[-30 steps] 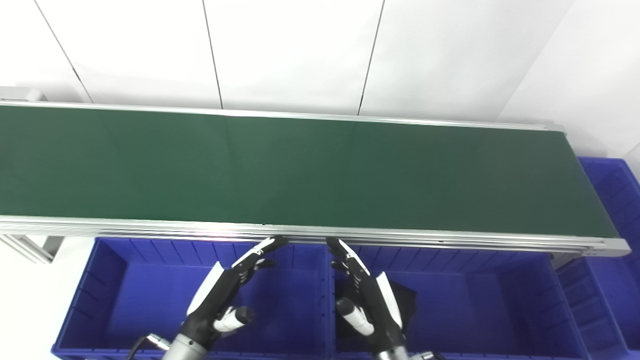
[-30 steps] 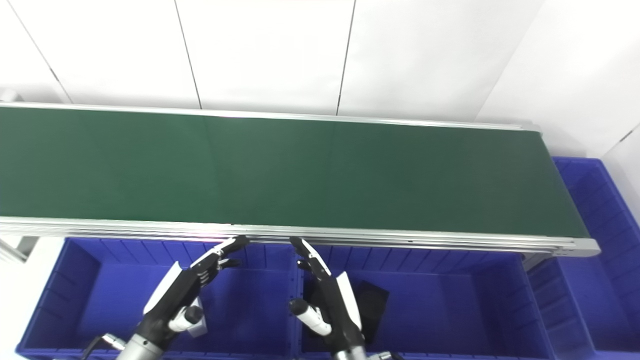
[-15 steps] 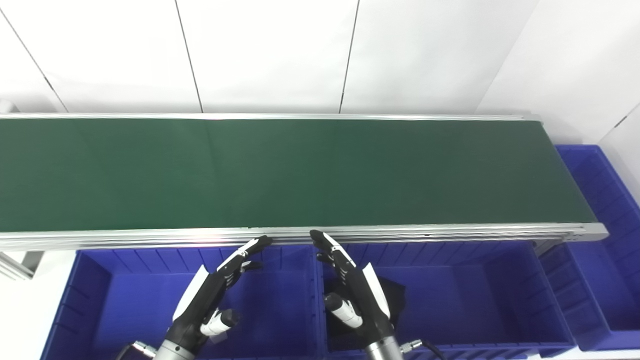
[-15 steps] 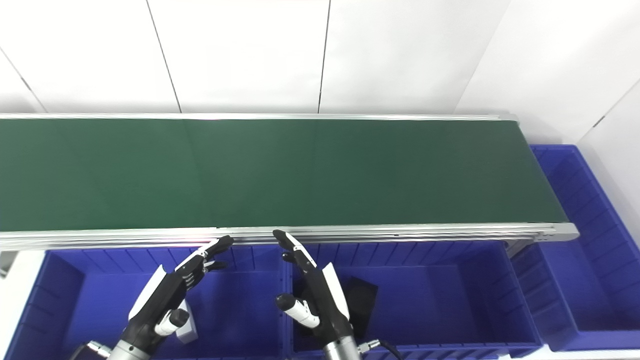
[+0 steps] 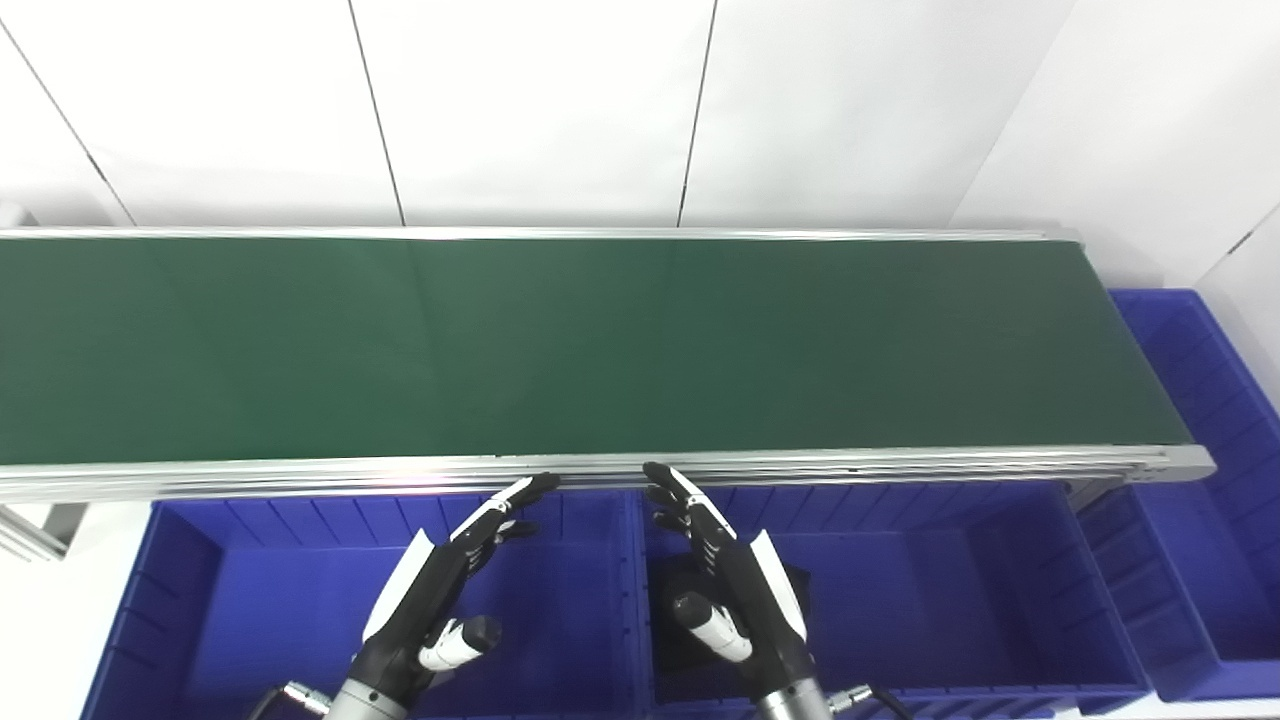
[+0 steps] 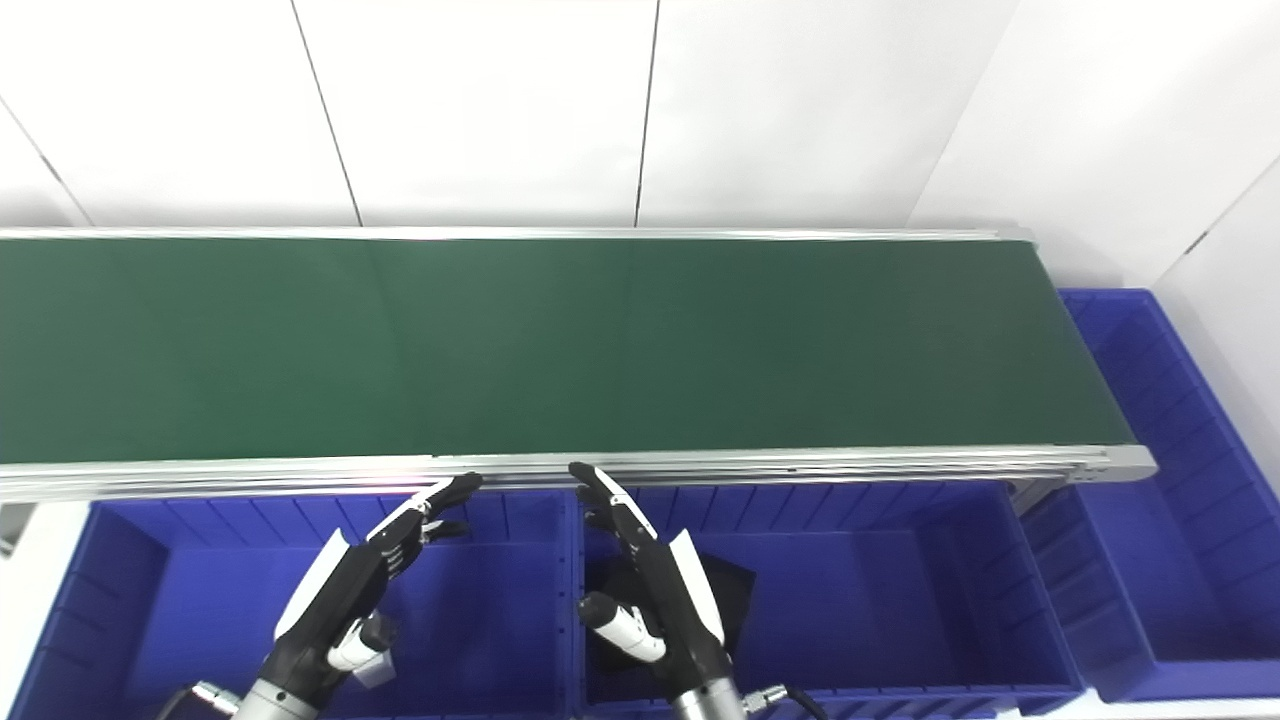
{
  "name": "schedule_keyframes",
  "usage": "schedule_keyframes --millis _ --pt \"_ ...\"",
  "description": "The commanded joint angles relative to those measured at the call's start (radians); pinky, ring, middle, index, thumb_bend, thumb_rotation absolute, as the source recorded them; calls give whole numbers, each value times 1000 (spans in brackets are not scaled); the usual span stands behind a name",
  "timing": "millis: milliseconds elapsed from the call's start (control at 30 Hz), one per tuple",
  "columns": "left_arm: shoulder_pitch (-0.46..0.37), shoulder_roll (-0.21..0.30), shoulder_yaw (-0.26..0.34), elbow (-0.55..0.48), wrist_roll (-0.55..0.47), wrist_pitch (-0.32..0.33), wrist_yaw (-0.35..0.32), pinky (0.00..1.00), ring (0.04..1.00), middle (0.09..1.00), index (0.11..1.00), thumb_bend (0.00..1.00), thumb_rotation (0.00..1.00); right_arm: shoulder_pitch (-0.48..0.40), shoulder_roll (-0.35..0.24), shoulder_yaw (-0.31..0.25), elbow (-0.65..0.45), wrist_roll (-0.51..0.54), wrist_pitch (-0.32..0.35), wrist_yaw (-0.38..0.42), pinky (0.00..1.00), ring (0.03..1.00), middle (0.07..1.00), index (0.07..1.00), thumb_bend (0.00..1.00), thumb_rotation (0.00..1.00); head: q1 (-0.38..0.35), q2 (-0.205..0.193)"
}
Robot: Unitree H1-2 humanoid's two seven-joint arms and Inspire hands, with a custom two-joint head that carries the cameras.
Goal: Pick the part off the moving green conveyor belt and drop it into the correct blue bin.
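Left hand (image 5: 430, 600) and right hand (image 5: 735, 590) hover over blue bins, fingers (image 5: 520, 495) spread, extended toward near rail of green conveyor belt (image 5: 600, 345), holding nothing. Black part (image 6: 728, 592) lies in middle bin (image 5: 1000, 600), partly hidden behind right hand. White part (image 6: 375, 668) in left bin (image 5: 230, 600).

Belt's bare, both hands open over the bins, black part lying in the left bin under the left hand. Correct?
Not quite. The black part lies in the middle bin, beside the right hand, as the right eye view shows. The belt is bare; the left hand is open too.
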Motion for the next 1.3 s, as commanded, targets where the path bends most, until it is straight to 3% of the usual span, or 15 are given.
schedule_keyframes --millis 0,333,733,1267 --pt "2 -20 -7 -37 10 -18 18 835 921 932 874 976 1000 4 -3 -9 -42 12 -28 3 829 880 912 914 920 974 18 2" --pt "3 -54 -16 -14 19 -37 34 853 929 936 879 979 1000 15 -37 -30 -47 55 -42 23 827 874 900 922 899 981 110 14" --pt "9 -62 -21 -6 23 -52 44 866 938 946 905 972 1000 17 -48 -33 -27 70 -60 31 831 871 899 918 895 964 147 3" --pt "11 -58 -19 8 16 -67 43 867 938 946 917 946 1000 13 -43 -27 -8 65 -63 33 834 875 901 913 900 970 138 -8"
